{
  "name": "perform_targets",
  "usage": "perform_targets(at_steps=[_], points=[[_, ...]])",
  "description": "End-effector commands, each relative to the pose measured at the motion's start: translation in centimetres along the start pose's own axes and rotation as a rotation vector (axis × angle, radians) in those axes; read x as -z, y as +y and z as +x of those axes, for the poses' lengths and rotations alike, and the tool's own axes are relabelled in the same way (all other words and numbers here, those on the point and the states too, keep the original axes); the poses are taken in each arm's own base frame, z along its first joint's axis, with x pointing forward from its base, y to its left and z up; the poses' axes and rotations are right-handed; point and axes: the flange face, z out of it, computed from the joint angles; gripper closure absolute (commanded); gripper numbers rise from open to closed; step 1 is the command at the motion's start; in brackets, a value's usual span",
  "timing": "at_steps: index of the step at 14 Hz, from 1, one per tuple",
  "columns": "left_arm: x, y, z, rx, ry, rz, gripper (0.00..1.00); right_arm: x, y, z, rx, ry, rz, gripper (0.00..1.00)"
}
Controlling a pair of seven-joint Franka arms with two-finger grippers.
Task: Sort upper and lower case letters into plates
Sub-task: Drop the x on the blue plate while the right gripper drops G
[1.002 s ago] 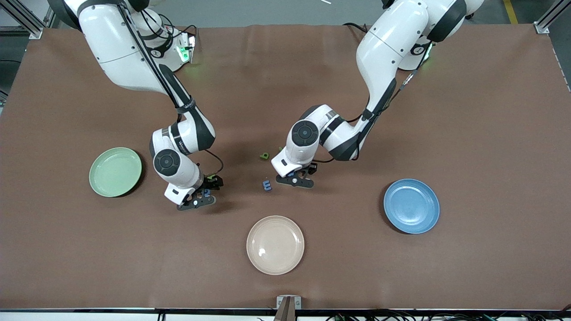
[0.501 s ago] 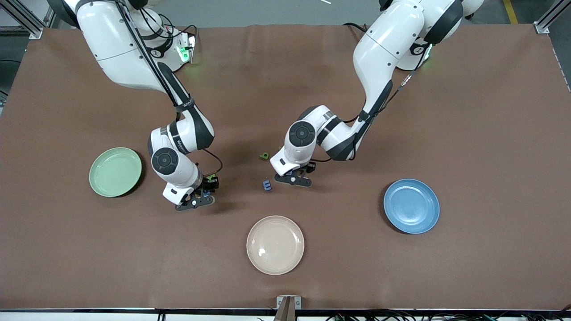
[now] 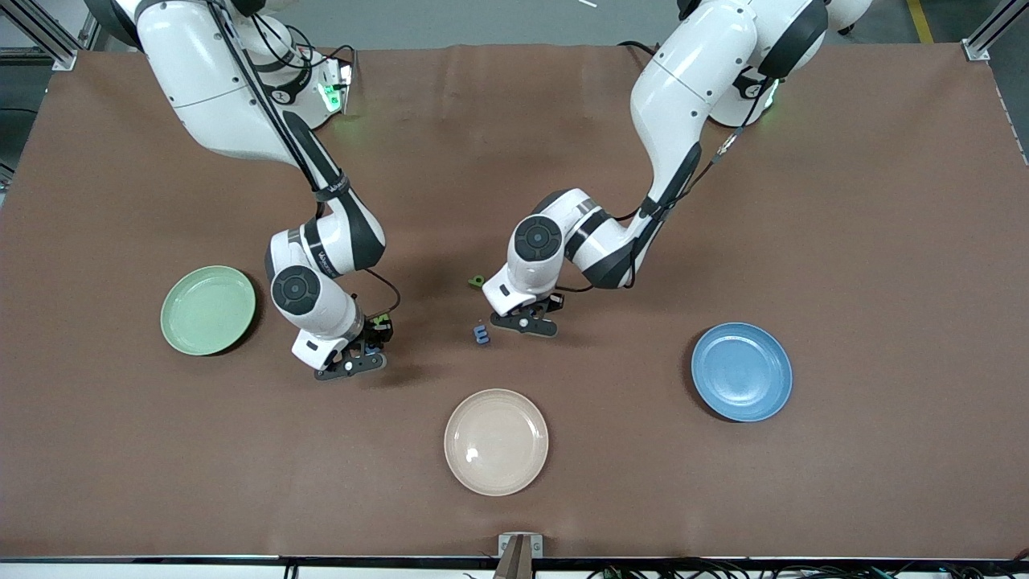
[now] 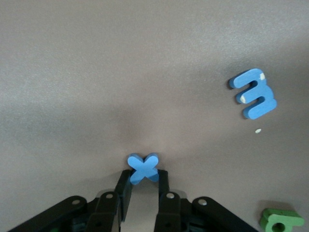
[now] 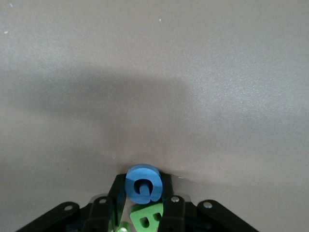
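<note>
While both arms reach down to the middle of the brown table (image 3: 844,241), each gripper is closed on one small letter. The left gripper (image 4: 143,180) pinches a blue x (image 4: 143,167) between its fingertips, low over the table. A blue m (image 3: 481,334) lies flat just beside it, toward the right arm's end, and a green letter (image 3: 477,281) lies farther from the front camera than the m. The right gripper (image 5: 142,187) clamps a blue G (image 5: 143,183) between its fingers, with a green letter B (image 5: 148,217) lying under the jaws. The pale green plate (image 3: 208,310) sits near the right gripper, toward that arm's end of the table. The blue plate (image 3: 741,371) sits toward the left arm's end. The cream plate (image 3: 496,441) lies nearest the front camera, between the two.
</note>
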Motion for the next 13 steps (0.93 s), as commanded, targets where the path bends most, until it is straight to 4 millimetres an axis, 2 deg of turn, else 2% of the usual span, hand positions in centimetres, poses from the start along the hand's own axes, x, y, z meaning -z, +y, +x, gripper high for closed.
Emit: perform_targets(at_steps=[1,3,5,6,7,9,11,12,13], points=[[-0.4,0.2,0.8,-0.043,0.043,0.039,0.99,3.9,0.4,0.3,-0.029,0.018,0.013,0.82],[0.8,0.1,1.1,-0.057,0.069,0.053,0.99,7.7,2.0,0.5,-0.035,-0.021,0.007,0.82],[1.8,-0.9,1.9,-0.051,0.085,0.062,0.99,10.9,6.2,0.2,-0.037,-0.042,0.003,0.82],[2.5,-2.4,2.8,-0.029,0.089,0.068,0.99,12.2,8.5,-0.3,0.006,-0.064,0.006,0.82],[3.6,-5.0,4.0,0.008,0.092,0.078,0.99,13.1,10.9,-0.8,0.021,-0.088,0.012,0.82],[6.2,-9.8,5.1,0.078,0.068,0.106,0.99,14.5,17.3,-2.6,0.054,-0.114,0.029,0.82],[7.1,-16.1,7.1,0.166,0.034,0.131,0.99,14.4,23.0,-4.9,0.096,-0.121,0.047,0.82],[8.1,-19.4,8.2,0.210,0.042,0.130,0.99,14.1,25.7,-5.9,0.121,-0.123,0.056,0.82],[9.3,-22.0,8.8,0.249,0.049,0.129,0.98,13.8,27.6,-6.8,0.135,-0.127,0.064,0.82]])
